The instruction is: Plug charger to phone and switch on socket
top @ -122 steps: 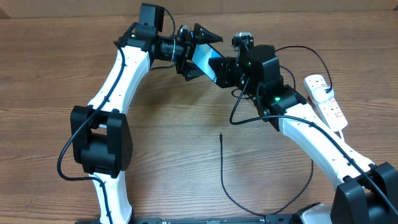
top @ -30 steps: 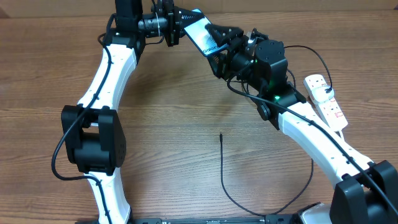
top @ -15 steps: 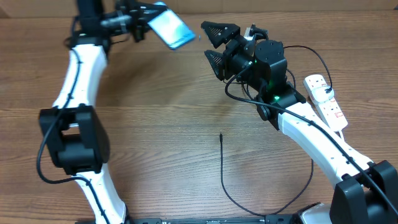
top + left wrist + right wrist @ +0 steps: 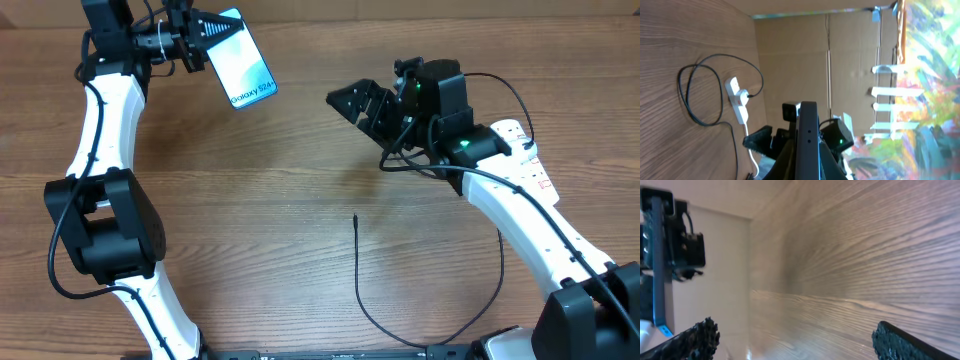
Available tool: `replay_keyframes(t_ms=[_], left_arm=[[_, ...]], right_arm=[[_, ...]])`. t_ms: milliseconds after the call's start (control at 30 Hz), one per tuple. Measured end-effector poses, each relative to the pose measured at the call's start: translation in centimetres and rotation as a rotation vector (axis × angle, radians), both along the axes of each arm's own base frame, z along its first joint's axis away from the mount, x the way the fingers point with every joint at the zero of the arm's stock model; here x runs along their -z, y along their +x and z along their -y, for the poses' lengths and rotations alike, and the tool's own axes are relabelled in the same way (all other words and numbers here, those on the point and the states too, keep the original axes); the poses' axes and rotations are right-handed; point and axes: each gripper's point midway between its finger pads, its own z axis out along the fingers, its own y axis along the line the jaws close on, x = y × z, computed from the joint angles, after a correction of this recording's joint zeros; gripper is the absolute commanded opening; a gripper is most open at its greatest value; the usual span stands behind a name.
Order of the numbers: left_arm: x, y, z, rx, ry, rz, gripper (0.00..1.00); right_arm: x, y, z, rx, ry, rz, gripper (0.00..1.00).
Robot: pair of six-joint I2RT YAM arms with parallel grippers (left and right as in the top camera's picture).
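Up at about eleven o'clock on the wooden table (image 4: 300,200), the left gripper (image 4: 203,29) is clamped tight on the top end of the phone (image 4: 241,62). It holds the handset clear of the surface, tilted, with the lit blue screen facing up and the small "Galaxy S24" lettering at the low end. From the left wrist camera the phone shows only edge-on, as a thin dark bar.

Toward one o'clock the right gripper (image 4: 358,108) hangs with its jaws spread wide and nothing between them, pointing across at the phone but well apart from it.

The charger (image 4: 358,270) lies loose on the table. Its slim plug sits near the middle, and the thin black cable runs down toward six o'clock, then curls round to the right and back up. Nothing is touching that free end.

The socket (image 4: 732,86) rests out at roughly three o'clock, partly under the right arm, with a plug in one outlet. I cannot tell how its switches stand.
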Motion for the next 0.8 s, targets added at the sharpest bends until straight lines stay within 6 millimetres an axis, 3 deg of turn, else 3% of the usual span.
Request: replay_keyframes(t_ms=[133, 267, 400, 633, 800], left_arm=[[-0.1, -0.3, 0.3, 0.020, 0.005, 0.058, 0.04], [-0.1, -0.4, 0.6, 0.031, 0.010, 0.096, 0.04], [0.1, -0.6, 0.9, 0.041, 0.012, 0.112, 0.04], [0.8, -1.1, 1.3, 0.051, 0.011, 0.109, 0.04], [0.9, -1.2, 1.3, 0.052, 0.016, 0.137, 0.04]], right_arm=[[1.4, -2.5, 1.3, -0.089, -0.140, -0.076, 1.00], [4.8, -6.8, 3.0, -0.175, -0.282, -0.229, 1.00], [6.4, -9.7, 3.6, -0.245, -0.383, -0.301, 1.00], [8.1, -11.4, 3.6, -0.290, -0.484, -0.310, 1.00], [8.8, -11.4, 4.2, -0.277, -0.523, -0.315, 1.00]])
